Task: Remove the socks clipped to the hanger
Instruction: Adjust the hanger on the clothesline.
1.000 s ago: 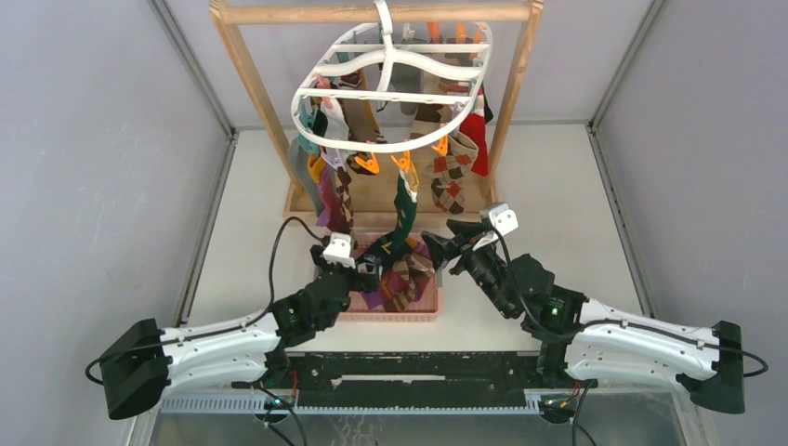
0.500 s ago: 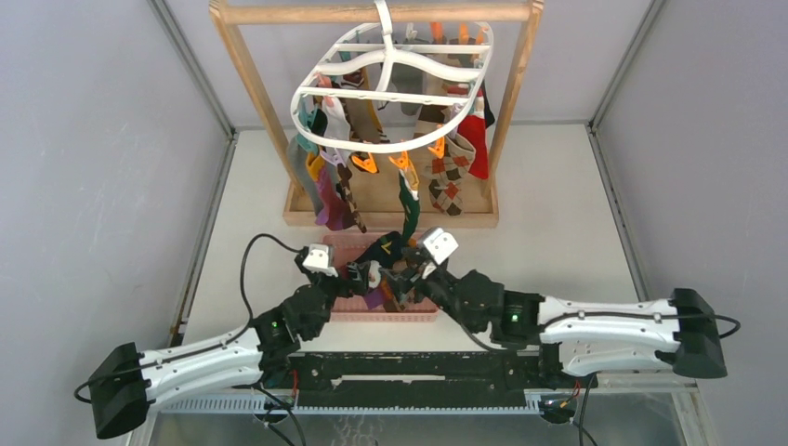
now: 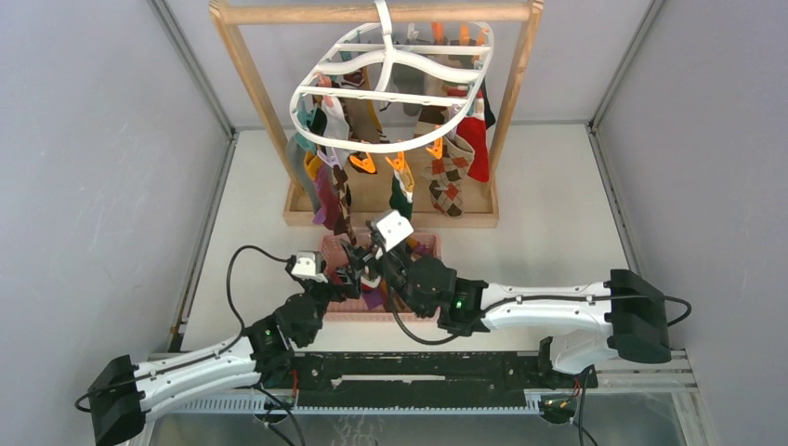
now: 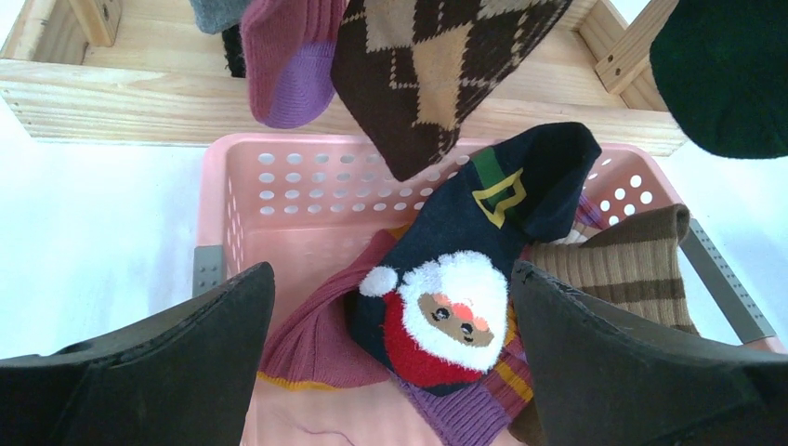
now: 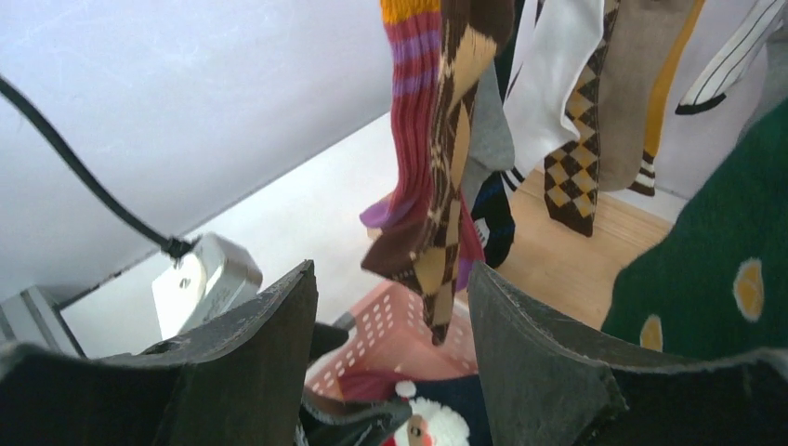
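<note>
Left gripper (image 4: 390, 279): jaws apart, empty, over the pink basket (image 4: 279, 177) at frame centre. Right gripper (image 5: 390, 279): jaws apart, empty. Tugging the argyle sock (image 5: 432, 265) may swing the hanger (image 3: 409, 96) off the wooden rail (image 3: 307, 13).

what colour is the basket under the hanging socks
Pink, with rows of round holes in its walls. The basket shows best in the left wrist view.

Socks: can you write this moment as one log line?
left gripper open above basket; right gripper open; Santa sock in basket; socks on hanger
</note>
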